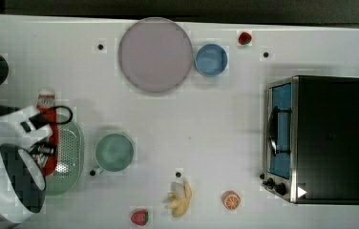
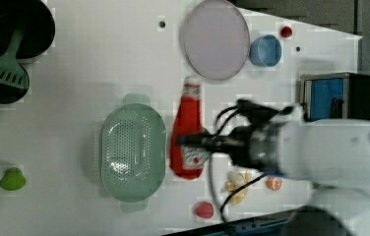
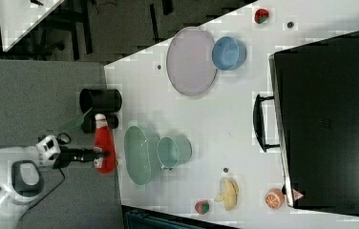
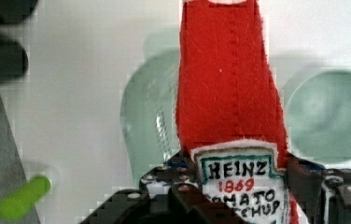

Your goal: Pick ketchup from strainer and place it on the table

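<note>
We note the gripper [image 2: 193, 141] clamped across the label of the soft red felt ketchup [image 2: 187, 132], held aloft above the perforated pale green oval strainer [image 2: 133, 152] near the table [image 2: 99, 59] edge. A round teal cup [image 1: 114, 152] stands just beside the strainer.

Bare table [image 1: 225, 124] between teal cup [image 1: 114, 152] and toaster oven [image 1: 318, 139].

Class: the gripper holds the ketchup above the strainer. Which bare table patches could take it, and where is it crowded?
Free: table between teal cup, plate and toaster oven. Crowded: around strainer; near banana, orange.
</note>
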Controlling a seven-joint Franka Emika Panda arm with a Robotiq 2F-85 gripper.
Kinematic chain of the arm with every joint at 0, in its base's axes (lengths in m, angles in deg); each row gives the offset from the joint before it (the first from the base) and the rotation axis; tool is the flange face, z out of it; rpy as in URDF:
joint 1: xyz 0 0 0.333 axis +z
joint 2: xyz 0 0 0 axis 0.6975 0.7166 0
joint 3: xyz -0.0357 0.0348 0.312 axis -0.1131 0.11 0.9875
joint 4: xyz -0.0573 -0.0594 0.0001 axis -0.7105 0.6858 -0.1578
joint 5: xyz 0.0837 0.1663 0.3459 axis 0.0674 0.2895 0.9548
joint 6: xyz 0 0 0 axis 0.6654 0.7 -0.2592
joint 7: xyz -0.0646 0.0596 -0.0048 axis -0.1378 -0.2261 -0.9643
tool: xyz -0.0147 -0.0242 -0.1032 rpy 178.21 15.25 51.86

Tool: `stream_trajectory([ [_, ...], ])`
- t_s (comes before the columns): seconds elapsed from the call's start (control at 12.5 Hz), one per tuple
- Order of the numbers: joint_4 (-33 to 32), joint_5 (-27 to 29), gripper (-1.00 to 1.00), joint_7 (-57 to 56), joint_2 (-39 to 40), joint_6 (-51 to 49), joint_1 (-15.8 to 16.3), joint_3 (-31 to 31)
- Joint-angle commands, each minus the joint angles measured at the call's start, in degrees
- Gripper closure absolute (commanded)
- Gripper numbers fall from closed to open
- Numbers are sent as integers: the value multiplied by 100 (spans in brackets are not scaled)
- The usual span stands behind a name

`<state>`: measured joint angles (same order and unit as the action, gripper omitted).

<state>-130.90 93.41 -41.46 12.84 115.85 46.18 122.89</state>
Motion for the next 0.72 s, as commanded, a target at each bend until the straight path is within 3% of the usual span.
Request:
stream_trajectory([
  [0.08, 78, 9, -18, -699, 40, -309, -493, -738],
  [0.48, 14, -777, -18, -2141, -16, -341, -638, -2011],
  [0.72, -258, -817, -18, -2197, -18, -360, -644, -2537],
])
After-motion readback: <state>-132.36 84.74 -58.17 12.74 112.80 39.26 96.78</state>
